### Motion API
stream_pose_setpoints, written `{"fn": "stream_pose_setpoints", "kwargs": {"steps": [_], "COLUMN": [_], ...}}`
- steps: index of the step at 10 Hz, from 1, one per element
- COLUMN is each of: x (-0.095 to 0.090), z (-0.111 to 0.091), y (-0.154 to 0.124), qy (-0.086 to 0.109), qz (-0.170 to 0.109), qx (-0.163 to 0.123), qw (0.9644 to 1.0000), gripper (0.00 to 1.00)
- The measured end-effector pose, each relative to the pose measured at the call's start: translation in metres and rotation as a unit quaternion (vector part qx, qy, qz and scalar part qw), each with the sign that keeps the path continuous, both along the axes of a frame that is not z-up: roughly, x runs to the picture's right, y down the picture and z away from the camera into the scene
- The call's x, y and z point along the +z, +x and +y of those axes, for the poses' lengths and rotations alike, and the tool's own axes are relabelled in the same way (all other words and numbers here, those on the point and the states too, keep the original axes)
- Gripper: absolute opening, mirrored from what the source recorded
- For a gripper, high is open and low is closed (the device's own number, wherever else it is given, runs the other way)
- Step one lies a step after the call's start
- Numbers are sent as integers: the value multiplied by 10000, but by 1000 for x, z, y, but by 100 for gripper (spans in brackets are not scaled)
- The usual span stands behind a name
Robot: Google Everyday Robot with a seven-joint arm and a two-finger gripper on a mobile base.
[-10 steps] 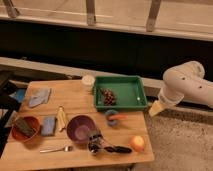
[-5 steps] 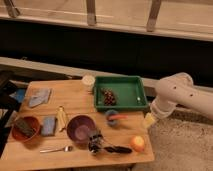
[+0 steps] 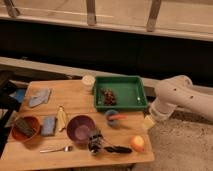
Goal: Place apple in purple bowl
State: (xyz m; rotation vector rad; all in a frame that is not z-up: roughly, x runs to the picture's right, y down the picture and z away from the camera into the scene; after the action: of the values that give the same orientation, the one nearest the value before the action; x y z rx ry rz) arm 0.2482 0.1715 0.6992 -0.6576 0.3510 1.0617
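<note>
Task barely begun: the apple lies ungrasped at the table's near right corner, well right of the empty purple bowl, while the gripper hovers just beyond it, far-right, whether open or closed impossible to tell.

Purple bowl, yellow-orange apple — hand, rightward, perhaps cream.

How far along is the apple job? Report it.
Done: nothing; the apple lies on the table near its front right corner, outside the purple bowl. In hand: the gripper hangs by the table's right edge, apart from the apple. Left: grasp it and set it in the bowl.
</note>
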Motion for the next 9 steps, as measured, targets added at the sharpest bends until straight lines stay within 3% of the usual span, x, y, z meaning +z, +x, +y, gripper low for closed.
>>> {"fn": "stream_pose_setpoints", "kwargs": {"steps": [4, 9], "x": [20, 25], "z": [22, 46], "y": [-28, -49], "qy": [-298, -576], "qz": [-112, -306], "qx": [101, 216], "qw": [9994, 9976], "gripper": [80, 80]}}
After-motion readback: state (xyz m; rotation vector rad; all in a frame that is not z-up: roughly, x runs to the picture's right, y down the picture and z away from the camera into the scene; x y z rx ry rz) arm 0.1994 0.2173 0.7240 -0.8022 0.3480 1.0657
